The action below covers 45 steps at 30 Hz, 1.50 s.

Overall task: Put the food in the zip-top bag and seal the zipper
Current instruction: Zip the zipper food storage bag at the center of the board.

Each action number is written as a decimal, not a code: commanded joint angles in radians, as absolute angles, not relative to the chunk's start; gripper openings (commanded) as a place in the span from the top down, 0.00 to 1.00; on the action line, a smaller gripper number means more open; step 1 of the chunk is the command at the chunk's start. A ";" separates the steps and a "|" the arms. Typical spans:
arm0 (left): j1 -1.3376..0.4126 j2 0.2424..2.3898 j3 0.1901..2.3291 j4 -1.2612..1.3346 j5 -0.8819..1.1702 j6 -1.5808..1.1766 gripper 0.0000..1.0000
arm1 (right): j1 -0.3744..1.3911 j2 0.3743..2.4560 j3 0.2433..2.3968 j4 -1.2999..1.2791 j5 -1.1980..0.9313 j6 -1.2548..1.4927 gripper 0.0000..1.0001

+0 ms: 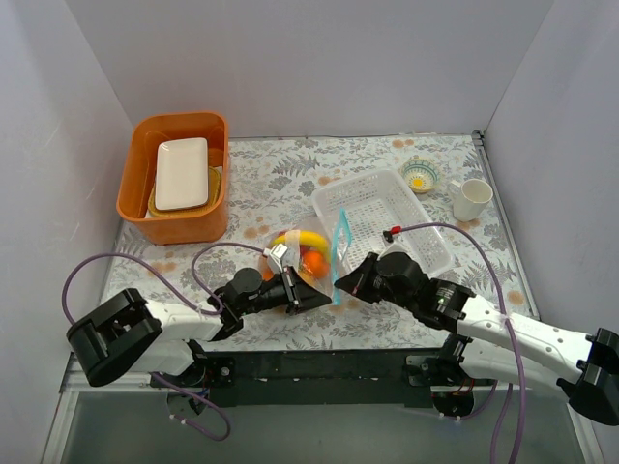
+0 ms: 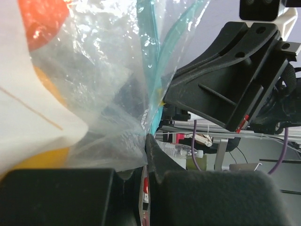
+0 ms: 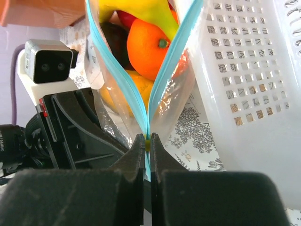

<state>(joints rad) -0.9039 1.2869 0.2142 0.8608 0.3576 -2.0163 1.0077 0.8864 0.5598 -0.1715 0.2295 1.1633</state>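
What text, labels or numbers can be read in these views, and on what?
No text is legible in any view.
White marking on the left arm's black joint, at the edge of the right wrist view: too small and cut off to read.
Zip-top bag, zipper, white perforated basket, orange bin, mug: no print visible.
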 commanded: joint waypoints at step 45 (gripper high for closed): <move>-0.858 0.773 0.092 0.426 0.508 -2.214 1.00 | 0.658 0.989 0.738 -0.071 0.284 0.907 0.99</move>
